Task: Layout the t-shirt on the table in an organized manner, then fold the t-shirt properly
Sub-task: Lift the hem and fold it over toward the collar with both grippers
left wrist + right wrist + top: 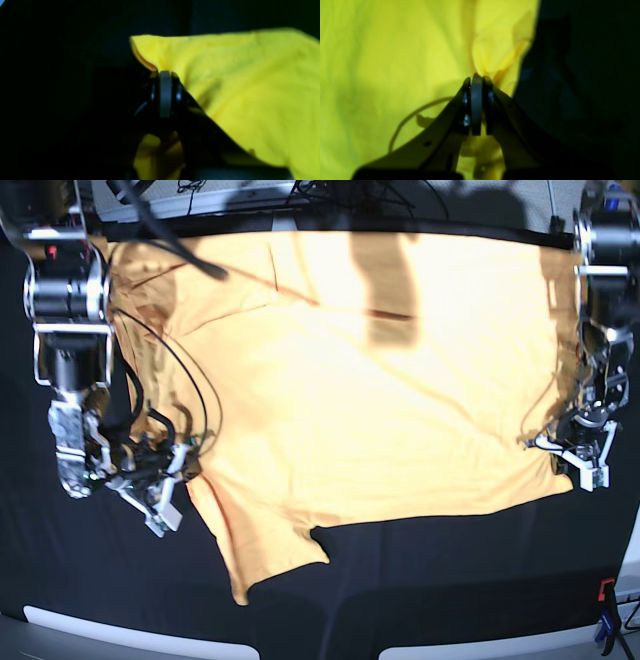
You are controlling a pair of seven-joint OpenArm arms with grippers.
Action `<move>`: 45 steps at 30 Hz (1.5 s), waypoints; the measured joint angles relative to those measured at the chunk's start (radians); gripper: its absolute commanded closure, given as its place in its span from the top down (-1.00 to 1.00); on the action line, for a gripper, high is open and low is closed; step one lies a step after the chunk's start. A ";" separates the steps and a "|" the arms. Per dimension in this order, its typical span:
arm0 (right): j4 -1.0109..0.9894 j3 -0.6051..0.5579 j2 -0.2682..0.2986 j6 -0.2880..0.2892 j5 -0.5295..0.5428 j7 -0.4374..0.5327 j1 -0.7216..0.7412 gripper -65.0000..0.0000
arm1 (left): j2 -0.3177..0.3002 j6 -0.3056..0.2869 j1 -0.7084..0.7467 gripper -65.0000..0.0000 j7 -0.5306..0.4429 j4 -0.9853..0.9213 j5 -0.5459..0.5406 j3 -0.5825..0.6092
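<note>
The pale orange-yellow t-shirt (380, 380) lies spread wide on the black table (450, 580), with a sleeve pointing toward the front at lower left. My right gripper (188, 456) is at the shirt's left edge. In the right wrist view it (476, 76) is shut, and the t-shirt (395, 62) bunches into its tips. My left gripper (556, 444) is at the shirt's right edge. Its wrist view shows it (165, 74) shut on a corner fold of the t-shirt (250, 80).
A red-and-black clamp (603, 592) sits at the table's front right edge. Black cables (185, 375) from the right arm trail over the shirt's left part. More cables and gear line the back edge (250, 195). Bare black cloth (420, 600) lies in front of the shirt.
</note>
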 measured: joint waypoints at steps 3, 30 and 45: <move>0.107 0.000 0.039 -0.008 0.031 -0.017 -0.071 -1.00 | 0.003 -0.003 0.055 -1.00 0.047 0.115 -0.001 -0.063; 0.608 0.378 0.165 0.000 0.209 -0.133 -0.507 -1.00 | -0.138 -0.130 0.132 -1.00 0.327 0.270 -0.144 -0.174; 0.794 0.611 0.172 0.008 0.298 -0.159 -0.777 -1.00 | -0.189 -0.110 0.501 -1.00 0.320 0.703 -0.129 -0.277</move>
